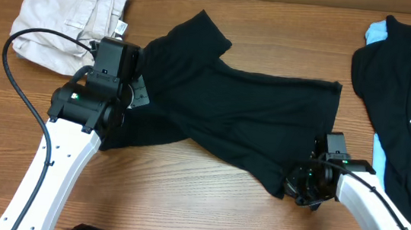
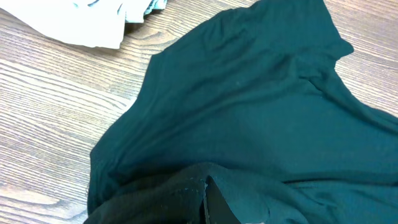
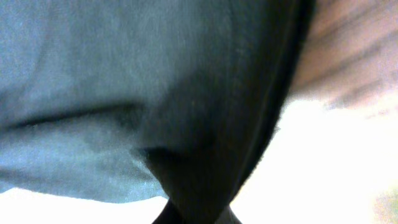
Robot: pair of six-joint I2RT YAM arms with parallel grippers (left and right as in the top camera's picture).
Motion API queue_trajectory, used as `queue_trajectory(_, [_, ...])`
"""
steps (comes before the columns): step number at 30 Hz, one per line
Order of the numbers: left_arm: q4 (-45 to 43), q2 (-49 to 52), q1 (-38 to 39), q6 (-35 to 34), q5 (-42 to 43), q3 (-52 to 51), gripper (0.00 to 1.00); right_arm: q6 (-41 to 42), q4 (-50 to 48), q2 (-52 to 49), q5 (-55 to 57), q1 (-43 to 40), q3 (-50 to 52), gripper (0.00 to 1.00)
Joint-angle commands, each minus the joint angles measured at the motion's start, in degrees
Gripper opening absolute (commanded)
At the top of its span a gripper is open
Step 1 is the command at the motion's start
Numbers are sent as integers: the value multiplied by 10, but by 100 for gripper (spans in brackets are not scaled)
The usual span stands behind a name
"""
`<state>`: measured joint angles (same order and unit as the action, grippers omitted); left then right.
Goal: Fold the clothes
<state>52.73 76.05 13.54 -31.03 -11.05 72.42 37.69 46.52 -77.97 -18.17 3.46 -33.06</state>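
Black T-shirt (image 1: pixel 244 108): lies mid-table, spread out and rumpled, askew to the table edges. One corner peaks toward the far side and the bulk trails to the near right.
T-shirt edges: the right edge is straight and lies flat. The near edge runs on a slant from the left arm across to the right arm. The left edge is gathered under the left gripper.
Left gripper (image 1: pixel 138 90): sits at the shirt's left edge. In the wrist view, cloth is bunched up over one dark finger (image 2: pixel 214 202), so it reads as closed on a fold of the black T-shirt.
Right gripper (image 1: pixel 297 186): sits at the shirt's near-right corner. The wrist view is blurred and filled with dark cloth drawn down into the fingers, so it looks clamped on that corner.
Beige trousers (image 1: pixel 66 16): folded at the far left, just beside the left wrist and apart from the T-shirt.
Logo shirt (image 1: pixel 408 83): black, at the far right, with white lettering facing up.
Light-blue garment (image 1: pixel 379 30): lies under the logo shirt, showing at its top and lower left.
Cable (image 1: pixel 12 64): loops from the left arm past the trousers' near edge.
Table (image 1: pixel 181 197): bare wood shows along the near side between the two arms. A strip is also open between the T-shirt's right edge and the logo shirt, and the far edge is open above the shirt's right half.
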Motion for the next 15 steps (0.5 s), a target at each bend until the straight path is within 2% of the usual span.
queue_trajectory(1, [3, 4, 3, 19, -14, 12, 4, -39, 59, 8, -24, -6, -75, 4])
queue_trajectory(7, [10, 3, 2, 28, -16, 12, 4, -78, 189, 55, -19, -7, -172, 4])
queue_trajectory(13, [17, 3, 2, 28, -33, 12, 4, -92, 273, 121, -9, -7, -194, 4])
queue_trajectory(15, [17, 3, 2, 31, -36, 12, 4, -92, 274, 134, -9, -13, -195, 4])
